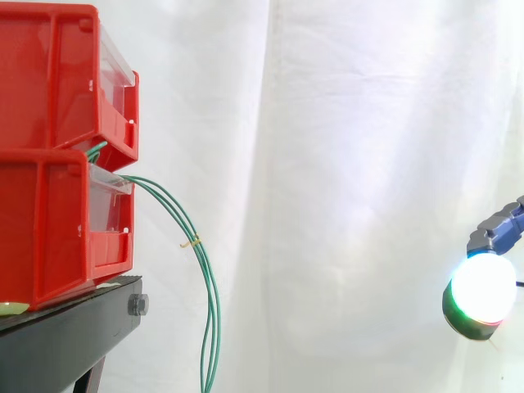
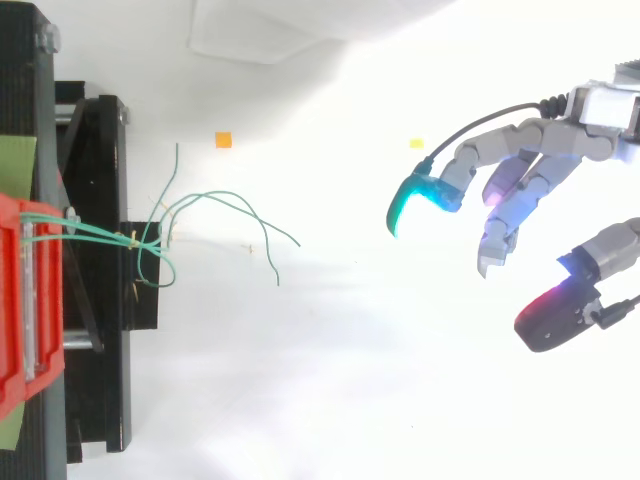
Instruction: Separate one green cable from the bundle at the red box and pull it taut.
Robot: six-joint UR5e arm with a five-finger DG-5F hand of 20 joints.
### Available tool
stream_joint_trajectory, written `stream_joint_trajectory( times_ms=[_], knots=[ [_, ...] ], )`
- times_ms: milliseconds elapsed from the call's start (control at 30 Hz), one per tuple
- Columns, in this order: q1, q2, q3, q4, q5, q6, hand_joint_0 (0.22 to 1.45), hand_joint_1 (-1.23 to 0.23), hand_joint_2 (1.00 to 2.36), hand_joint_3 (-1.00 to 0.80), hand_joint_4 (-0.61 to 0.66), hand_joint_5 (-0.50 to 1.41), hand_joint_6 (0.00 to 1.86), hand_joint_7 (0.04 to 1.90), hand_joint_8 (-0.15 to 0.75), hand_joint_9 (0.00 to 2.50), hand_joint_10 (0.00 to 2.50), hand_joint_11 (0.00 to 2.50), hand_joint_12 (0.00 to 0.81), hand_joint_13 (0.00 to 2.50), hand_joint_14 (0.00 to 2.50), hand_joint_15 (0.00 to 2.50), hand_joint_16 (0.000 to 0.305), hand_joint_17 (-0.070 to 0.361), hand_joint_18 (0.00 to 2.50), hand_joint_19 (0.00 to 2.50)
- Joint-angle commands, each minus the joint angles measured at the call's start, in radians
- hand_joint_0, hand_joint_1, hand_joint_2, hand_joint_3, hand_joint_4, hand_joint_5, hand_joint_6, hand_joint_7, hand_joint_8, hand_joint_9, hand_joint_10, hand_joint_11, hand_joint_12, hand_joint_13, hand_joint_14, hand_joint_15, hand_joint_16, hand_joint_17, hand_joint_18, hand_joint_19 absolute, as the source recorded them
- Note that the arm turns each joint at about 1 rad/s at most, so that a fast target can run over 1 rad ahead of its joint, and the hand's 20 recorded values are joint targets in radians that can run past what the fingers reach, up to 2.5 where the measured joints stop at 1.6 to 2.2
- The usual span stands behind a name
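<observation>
Hovering with the hand (image 2: 548, 160) spread wide and gripping nothing, well apart from the green cables (image 2: 215, 198) and, by the look of it, lining up for an approach, with the fingers pointing toward the bundle. Trailing out from between the two stacked red bins (image 1: 49, 90), then drooping down in front of the black stand (image 1: 70, 332), pinched together partway by a small pale tie (image 1: 191, 242); probably sagging like that through being fixed at the bin end alone. Not yet separating any one strand, judging by the slack.

Showing, from the side, the cables running downward almost as one narrow loop, plus a single glowing fingertip (image 1: 483, 288) sitting low at the right edge. Revealing, from above, what the side is hiding — loose ends fanning out in several directions past the stand, and the fingers and thumb standing apart. Likely needing a reach across the open gap toward a free end first.
</observation>
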Motion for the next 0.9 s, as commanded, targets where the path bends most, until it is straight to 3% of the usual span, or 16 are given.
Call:
stream_joint_trajectory(
  times_ms=[0, 867],
  knots=[
    [0.000, 0.001, 0.000, 0.000, 0.000, 0.000, 0.55, -0.70, 1.00, -0.50, 0.14, -0.18, 0.50, 0.73, 0.140, 0.95, 0.01, 0.62, 0.276, 0.94, 0.02, 0.59, 0.033, 0.074, 0.59, 0.62],
    [0.002, -0.001, 0.000, -0.010, 0.002, -0.009, 0.54, -0.69, 1.00, -0.50, 0.14, -0.19, 0.50, 0.72, 0.183, 0.89, 0.01, 0.57, 0.298, 0.99, 0.02, 0.57, 0.034, 0.076, 0.59, 0.61]
  ],
)
